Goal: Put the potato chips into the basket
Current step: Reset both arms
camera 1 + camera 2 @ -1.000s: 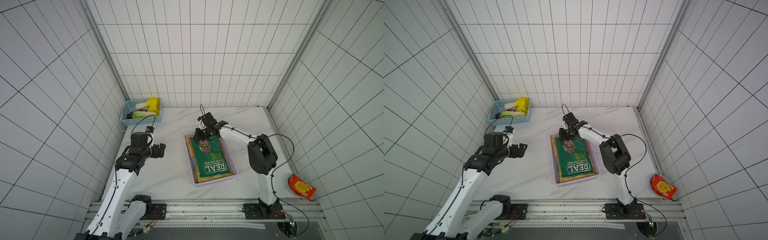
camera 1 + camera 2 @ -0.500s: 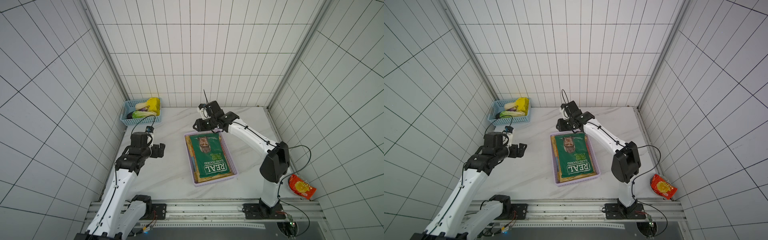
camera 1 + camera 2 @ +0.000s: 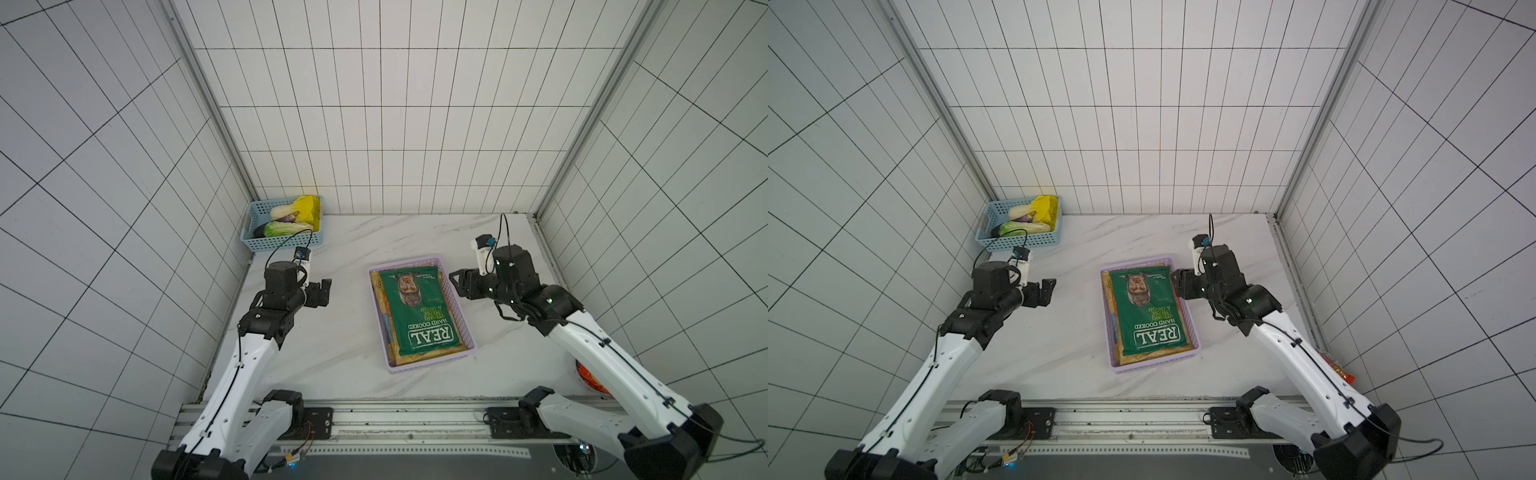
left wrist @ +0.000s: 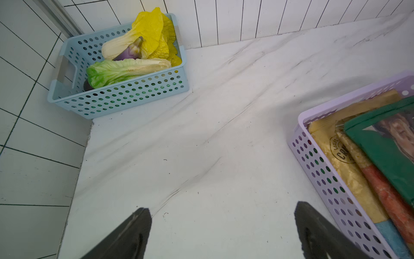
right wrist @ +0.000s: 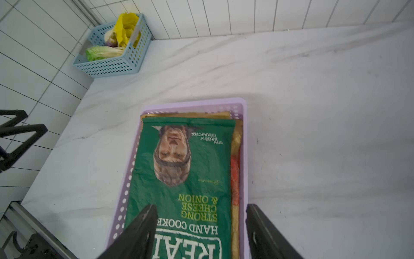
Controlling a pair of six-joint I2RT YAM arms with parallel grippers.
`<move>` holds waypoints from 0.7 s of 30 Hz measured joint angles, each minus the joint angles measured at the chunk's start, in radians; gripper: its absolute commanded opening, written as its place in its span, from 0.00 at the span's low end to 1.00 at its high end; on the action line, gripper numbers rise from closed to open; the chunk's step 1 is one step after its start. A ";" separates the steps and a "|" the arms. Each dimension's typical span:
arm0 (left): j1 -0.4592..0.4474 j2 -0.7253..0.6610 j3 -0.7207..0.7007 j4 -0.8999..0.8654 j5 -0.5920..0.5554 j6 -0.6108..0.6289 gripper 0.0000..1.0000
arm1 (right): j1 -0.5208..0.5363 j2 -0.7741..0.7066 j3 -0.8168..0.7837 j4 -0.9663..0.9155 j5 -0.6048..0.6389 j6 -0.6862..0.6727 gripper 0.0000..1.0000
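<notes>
Lower right in a top view, an orange packet (image 3: 592, 380) is peeking from behind our right arm (image 3: 602, 353). Mid-frame, the green chip bag (image 3: 419, 316) is lying topmost in the lilac basket (image 3: 432, 361). We are holding both jaws open: right jaws just right of the basket, left jaws well left. Upper left, a blue basket (image 3: 282, 242) is holding vegetables (image 3: 286, 227).

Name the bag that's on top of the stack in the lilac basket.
The dark green "REAL" bag: it lies flat and fully visible over the tan bags, of which only edges show inside the lilac basket.
</notes>
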 measured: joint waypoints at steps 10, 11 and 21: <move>0.000 0.182 -0.332 0.603 0.025 -0.062 0.98 | 0.000 -0.339 -0.306 0.016 0.241 -0.002 0.90; 0.000 0.220 -0.371 0.679 0.021 -0.071 0.98 | 0.000 -0.339 -0.305 0.020 0.266 -0.006 0.99; 0.018 0.471 -0.433 1.215 -0.135 -0.089 0.98 | 0.000 -0.377 -0.302 0.014 0.443 -0.169 0.99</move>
